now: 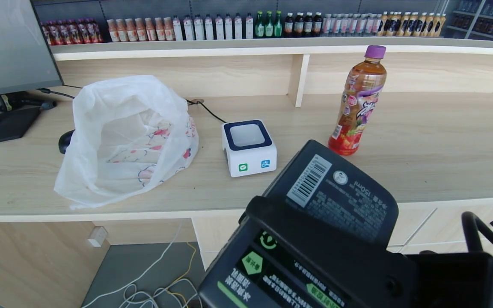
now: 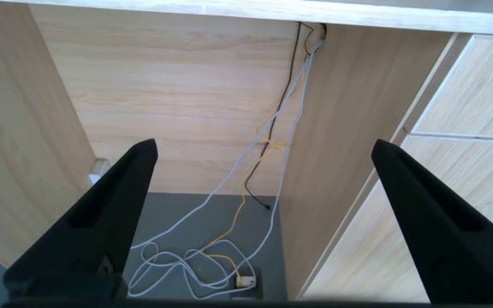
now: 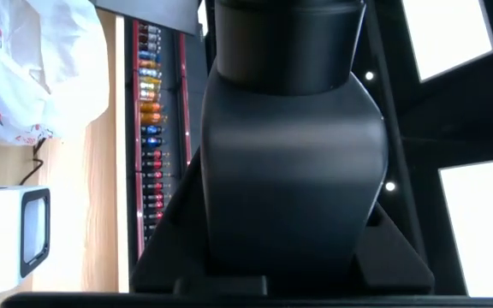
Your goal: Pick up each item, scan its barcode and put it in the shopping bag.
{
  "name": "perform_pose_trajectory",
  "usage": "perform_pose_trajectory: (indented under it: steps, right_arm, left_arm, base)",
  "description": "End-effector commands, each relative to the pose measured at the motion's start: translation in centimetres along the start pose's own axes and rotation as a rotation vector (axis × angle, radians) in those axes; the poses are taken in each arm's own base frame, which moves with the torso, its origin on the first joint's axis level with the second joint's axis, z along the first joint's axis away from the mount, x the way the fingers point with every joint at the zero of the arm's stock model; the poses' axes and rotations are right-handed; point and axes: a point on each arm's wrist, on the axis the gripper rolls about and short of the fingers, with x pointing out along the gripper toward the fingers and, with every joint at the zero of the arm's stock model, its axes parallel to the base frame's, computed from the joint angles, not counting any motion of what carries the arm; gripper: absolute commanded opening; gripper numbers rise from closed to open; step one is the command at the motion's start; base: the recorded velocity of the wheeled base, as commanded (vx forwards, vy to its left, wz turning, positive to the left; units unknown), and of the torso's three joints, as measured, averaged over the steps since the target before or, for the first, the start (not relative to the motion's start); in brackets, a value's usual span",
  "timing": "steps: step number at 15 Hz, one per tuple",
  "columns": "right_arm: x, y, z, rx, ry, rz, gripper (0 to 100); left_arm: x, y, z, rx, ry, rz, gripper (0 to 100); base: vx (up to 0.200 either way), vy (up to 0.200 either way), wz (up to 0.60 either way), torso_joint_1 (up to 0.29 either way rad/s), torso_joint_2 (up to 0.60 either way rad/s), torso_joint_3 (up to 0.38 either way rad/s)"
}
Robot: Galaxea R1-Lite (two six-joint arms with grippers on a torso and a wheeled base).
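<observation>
Right gripper (image 3: 285, 257): clenched on the black tube (image 1: 336, 201), a finger down each side of its body. The tube is held off the counter (image 1: 443, 141), on the near side of the scanner (image 1: 249, 147) and a little to its right, out over the counter's front edge. Its barcode (image 1: 308, 180) faces up, away from the scanner's window.

Left gripper (image 2: 259, 222): released, nothing between the fingers. It is held out in front of the counter, about level with its top, above loose wires on the floor.

Bag (image 1: 126, 137): just left of the scanner, mouth gaping toward the near side, nothing to be made out inside.

Bottle (image 1: 357, 102): upright to the right of the scanner and a bit farther back, untouched.

Step in hand, as I read it: the tube is lifted and the scan is due, not yet lined up.

Next move calls for rolling the wrist so the barcode looks down, then carrying the tube forward and left over the window. After that it goes on leftward, past the scanner, into the bag. The bottle would follow.
</observation>
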Motion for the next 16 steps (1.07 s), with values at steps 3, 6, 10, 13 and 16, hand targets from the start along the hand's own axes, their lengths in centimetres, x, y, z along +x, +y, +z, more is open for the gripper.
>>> perform_pose_trajectory:
  steps: [3,6,10,13,16]
  right_arm:
    - [-0.04,-0.07,0.18,0.001,-0.006,-0.002,0]
    - [-0.04,-0.08,0.31,0.003,-0.011,-0.003,0]
    - [-0.02,-0.13,0.42,0.005,-0.014,-0.004,0]
    - [-0.07,-0.2,0.59,-0.007,-0.021,-0.006,0]
    - [-0.08,-0.23,0.74,-0.007,-0.027,-0.008,0]
  left_arm:
    - [0.0,0.0,0.0,0.001,-0.001,0.0,100]
    - [0.0,0.0,0.0,-0.001,-0.001,0.0,100]
    - [0.0,0.0,0.0,0.001,-0.001,0.0,100]
    - [0.0,0.0,0.0,-0.001,-0.001,0.0,100]
    - [0.0,0.0,0.0,0.001,-0.001,0.0,100]
  base:
    - [0.0,0.0,0.0,0.0,0.0,0.0]
    - [0.0,0.0,0.0,0.0,0.0,0.0]
    - [0.0,0.0,0.0,0.0,0.0,0.0]
    - [0.0,0.0,0.0,0.0,0.0,0.0]
    - [0.0,0.0,0.0,0.0,0.0,0.0]
